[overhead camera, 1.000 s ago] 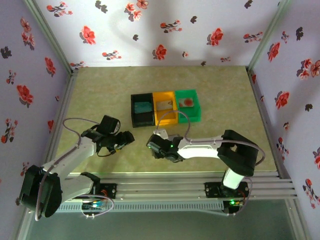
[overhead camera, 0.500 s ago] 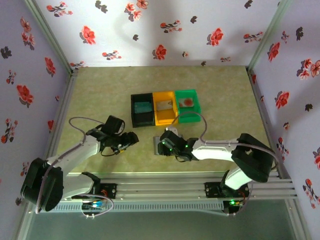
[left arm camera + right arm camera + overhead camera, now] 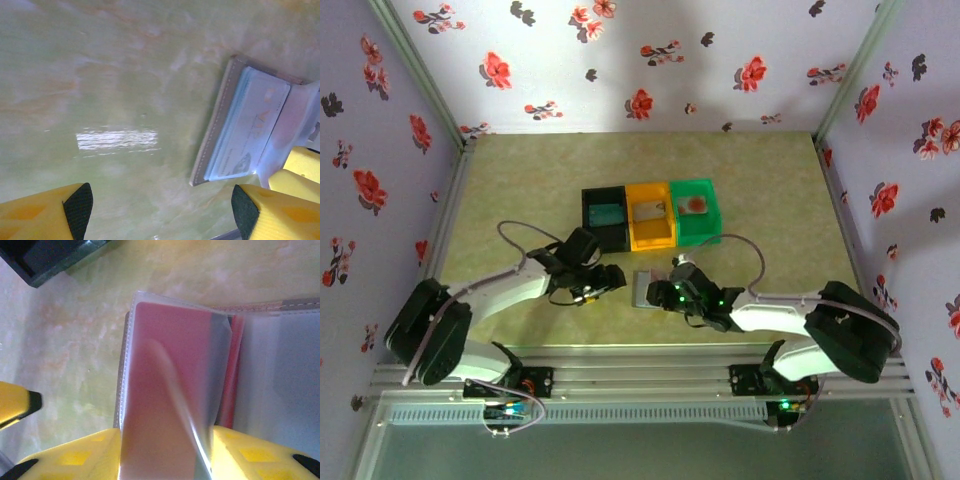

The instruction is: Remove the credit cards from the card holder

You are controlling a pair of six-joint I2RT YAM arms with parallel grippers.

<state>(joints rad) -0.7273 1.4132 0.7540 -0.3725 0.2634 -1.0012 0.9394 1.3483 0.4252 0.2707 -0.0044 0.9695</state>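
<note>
The left gripper [image 3: 607, 279], jaws wide and empty, had swung in from 9 o'clock to just beside the card holder [image 3: 644, 289]. The right gripper [image 3: 663, 293] had settled over it, with the bins [image 3: 650, 215] at 12 o'clock.

From the left wrist, the holder lay open at 2 o'clock, its credit cards [image 3: 250, 125] still inside.

From the right wrist, half-closed fingers [image 3: 250, 457] straddled a clear sleeve [image 3: 220, 335] holding a red card [image 3: 165, 355]. Whether they pinched it, I could not tell. Pulling a card out looked imminent.

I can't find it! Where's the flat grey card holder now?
In the top view the flat grey card holder lies near the middle, between the left gripper and right gripper, nearer than the orange plastic bin.
</note>
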